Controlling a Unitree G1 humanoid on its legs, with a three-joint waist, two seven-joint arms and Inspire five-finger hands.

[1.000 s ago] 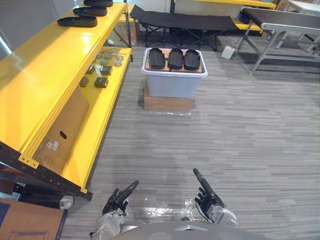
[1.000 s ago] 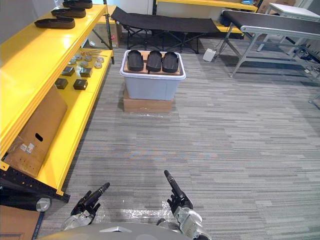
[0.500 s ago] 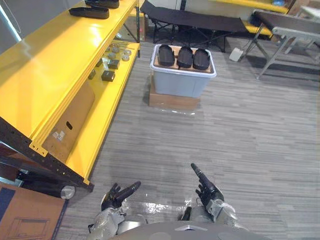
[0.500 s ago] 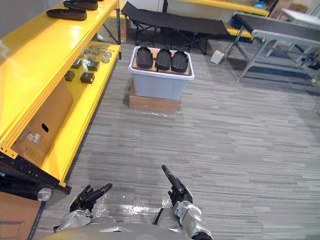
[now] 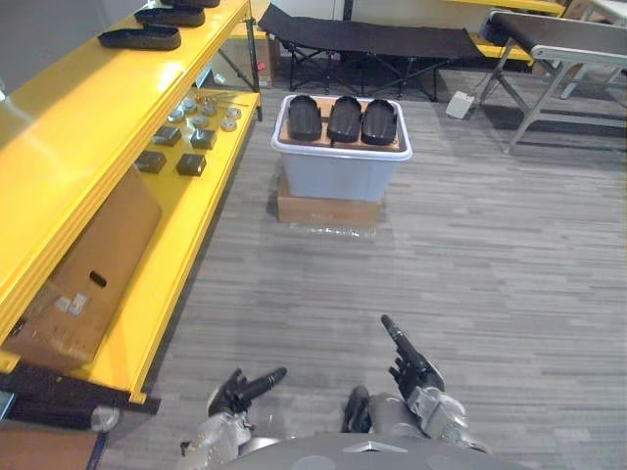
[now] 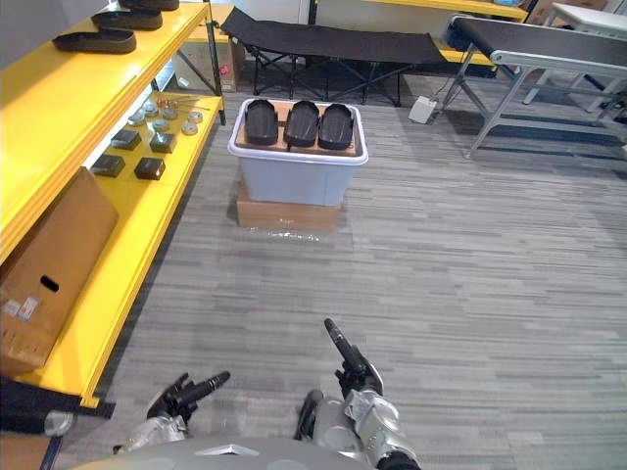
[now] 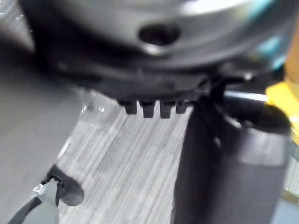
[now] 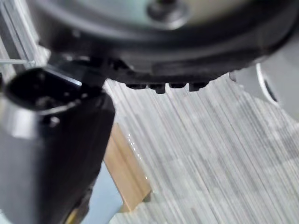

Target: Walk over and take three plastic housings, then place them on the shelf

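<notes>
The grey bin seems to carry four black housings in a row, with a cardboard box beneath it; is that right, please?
Not quite: the left eye view shows three housings in a row on the grey bin, not four; the cardboard box is beneath it.

Grey tote (image 5: 340, 176) is stacked on a flat cardboard box (image 5: 328, 211) on striped grey floor (image 5: 470, 274). Black folding cot (image 5: 372, 41) is set behind, small white box (image 5: 458, 104) beside it. Large carton (image 5: 83, 274) is laid at left, small dark blocks (image 5: 191, 164) beyond it.
</notes>
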